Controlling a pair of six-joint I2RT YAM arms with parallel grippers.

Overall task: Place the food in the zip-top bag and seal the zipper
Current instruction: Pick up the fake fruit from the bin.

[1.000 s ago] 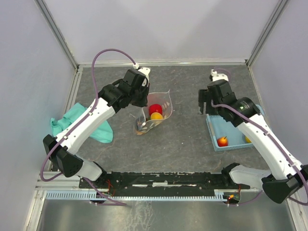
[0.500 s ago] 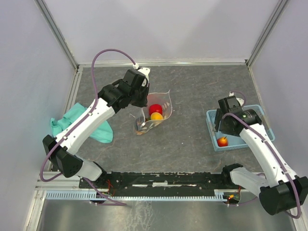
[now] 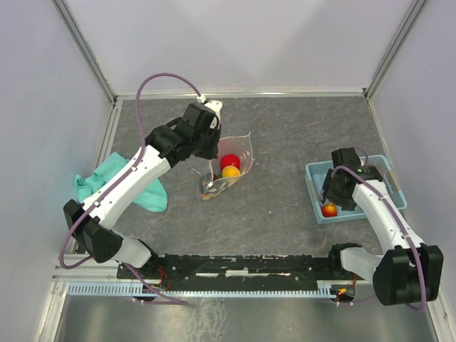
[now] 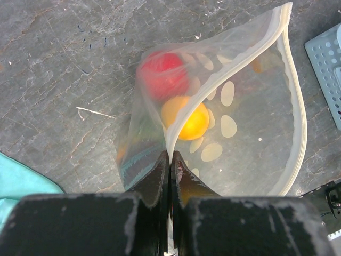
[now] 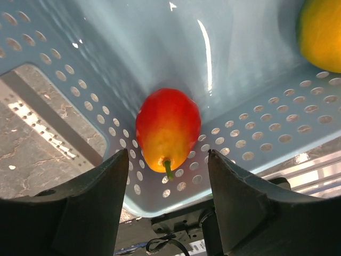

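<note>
Grey stone-patterned table (image 3: pixel 285 142) from above, arm bases at the near edge. Left of centre, the zip-top bag (image 3: pixel 242 153) with its mouth gaping, pinched at the rim by the left gripper (image 3: pixel 212 162). Inside, a red fruit (image 3: pixel 229 161) with an orange fruit (image 3: pixel 231 172) just nearer. At the left edge, a teal cloth (image 3: pixel 117 187), crumpled, well apart from the bag. At the right, a blue basket (image 3: pixel 312 187) with the right gripper (image 3: pixel 330 203) dipped into its near-left corner, by a red-and-yellow fruit (image 3: pixel 328 209). Too small here to judge either pair of jaws.

Left wrist camera, closer in: jaws pressed together with no gap, clamping one wall of the bag right at the zipper (image 4: pixel 295 106), a whitish strip looping round the open mouth. White dots on the clear film, not legible from above. Red and orange fruits touching, blurred by the plastic. Something darker lower down by the fingers, impossible to name. Sliver of cloth at lower left, corner of the basket at far right.

Right wrist camera, down into the basket: jaws apart, one finger (image 5: pixel 80 213) on each side of the red-and-yellow fruit, gripping nothing, a small gap on both sides. Fruit lying against the perforated wall, green stem towards the lens. Only here: a second, yellow-orange fruit (image 5: pixel 322 32) at the upper right corner, partly cut off.
</note>
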